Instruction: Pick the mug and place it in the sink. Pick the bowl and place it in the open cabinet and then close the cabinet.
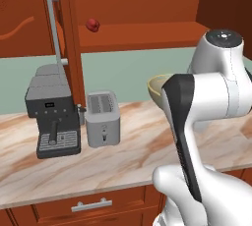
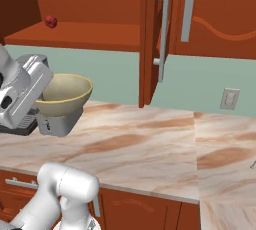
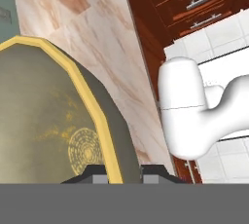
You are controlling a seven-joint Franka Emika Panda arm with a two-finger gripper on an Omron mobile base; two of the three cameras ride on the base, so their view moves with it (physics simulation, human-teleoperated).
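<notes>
Gripper [image 3: 119, 173] was nearly closed, pinching the rim of the bowl [image 3: 53, 121]: in the hand view one dark fingertip [image 3: 97, 173] sat inside the rim and the other just outside it, yellow rim edge between them.

The bowl was off the counter [image 1: 133, 151], held up in the air between counter and cabinet shelf. In the right base view the bowl [image 2: 62, 94] hung roughly upright, mouth facing up and slightly tilted, with the hand clamped on its left edge. It's round, so no real long axis; the rim plane was close to level. In the left base view just a slice of the bowl [image 1: 158, 88] showed from behind the forearm, in front of the green wall.

The cabinet [image 2: 90, 4] was open, its door [image 2: 155, 39] swung out edge-on with a long silver bar handle [image 2: 164, 29]. The shelf [image 2: 75, 36] sat above and behind the bowl.

Counts:
- 1 bowl
- 1 small red object [image 2: 50, 22] on the shelf, far left in the right base view; can't tell what it is
- 1 toaster [image 1: 103, 118], standing on the counter
- 1 coffee machine [image 1: 51, 114], just left of the toaster
- 1 wall outlet [image 2: 230, 99]
- 1 drawer handle [image 1: 91, 205] in the left base view; 3 drawer handles in the hand view
</notes>
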